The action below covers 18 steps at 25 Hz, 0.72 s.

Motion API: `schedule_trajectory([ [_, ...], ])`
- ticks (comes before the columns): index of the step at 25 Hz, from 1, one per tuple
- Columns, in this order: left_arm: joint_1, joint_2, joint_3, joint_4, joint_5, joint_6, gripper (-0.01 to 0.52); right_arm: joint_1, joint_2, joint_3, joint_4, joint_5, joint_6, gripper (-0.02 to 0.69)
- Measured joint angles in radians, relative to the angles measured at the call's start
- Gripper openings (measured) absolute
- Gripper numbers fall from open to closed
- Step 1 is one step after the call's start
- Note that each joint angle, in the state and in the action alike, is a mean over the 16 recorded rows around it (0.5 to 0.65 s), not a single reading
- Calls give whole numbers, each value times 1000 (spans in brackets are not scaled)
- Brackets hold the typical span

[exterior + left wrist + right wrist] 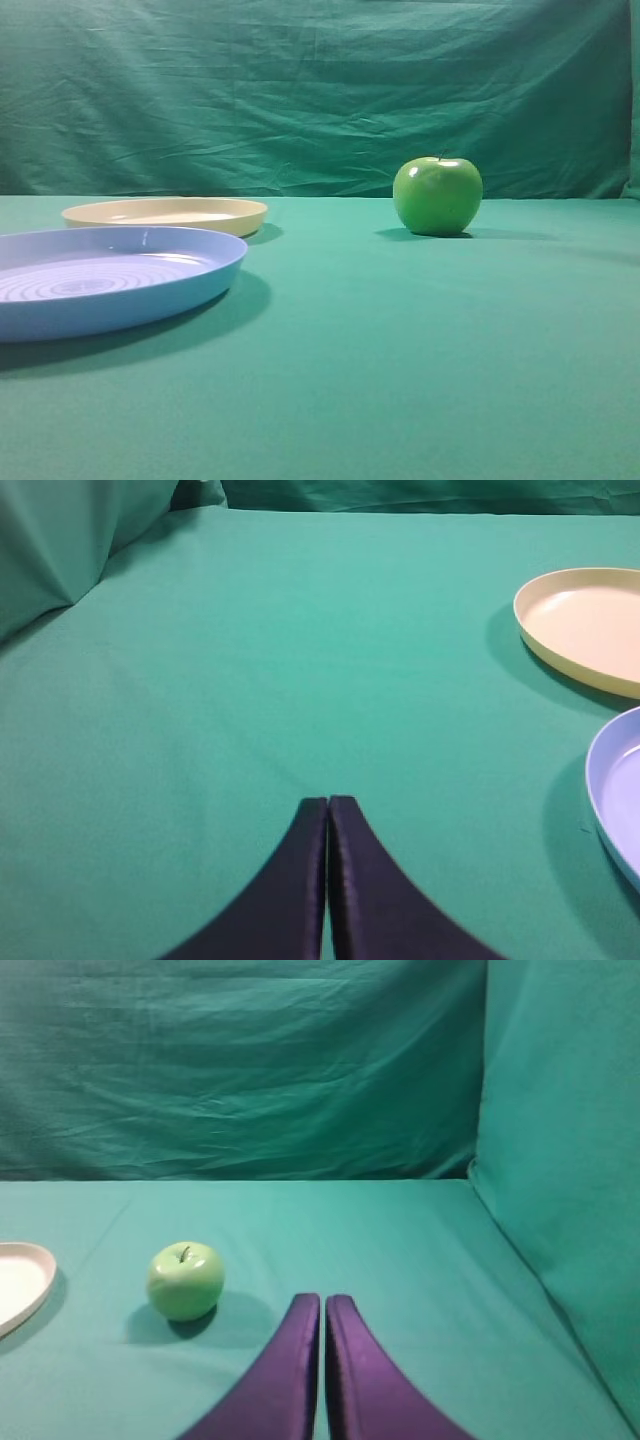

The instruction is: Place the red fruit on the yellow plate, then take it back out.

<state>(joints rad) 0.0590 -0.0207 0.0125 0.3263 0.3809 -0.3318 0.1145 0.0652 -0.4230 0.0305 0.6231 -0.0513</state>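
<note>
Left claw [328, 805]: I see it pressed closed, gripping nothing, above bare bench [250, 660].
Right claw [322, 1302]: closed too, empty.
Yellow plate [165, 214]: on the bench, behind the blue plate [100, 280].
Green apple [437, 195]: well right of both plates.
Red fruit: I can't find it in any view.

Glossy green apple [437, 196] upright on green tablecloth [400, 350], short stem on top, highlight near crown, shadow under it, well apart from plates. Same apple in right wrist view [185, 1280], shadow to its left. Light blue plate [110, 280] at left front, concentric ridges on floor, low rim, cut off by left edge; its edge in left wrist view [615, 790]. Wrinkled green backdrop cloth [300, 90] behind table.
</note>
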Motion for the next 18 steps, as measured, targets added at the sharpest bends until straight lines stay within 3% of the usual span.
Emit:
schedule_trajectory([
  [9,0,0,0,0,0,0,0,-61,-74,304,-2,-214,0,0],
  [18,0,0,0,0,0,0,0,-64,-76,435,-3,-276,0,0],
])
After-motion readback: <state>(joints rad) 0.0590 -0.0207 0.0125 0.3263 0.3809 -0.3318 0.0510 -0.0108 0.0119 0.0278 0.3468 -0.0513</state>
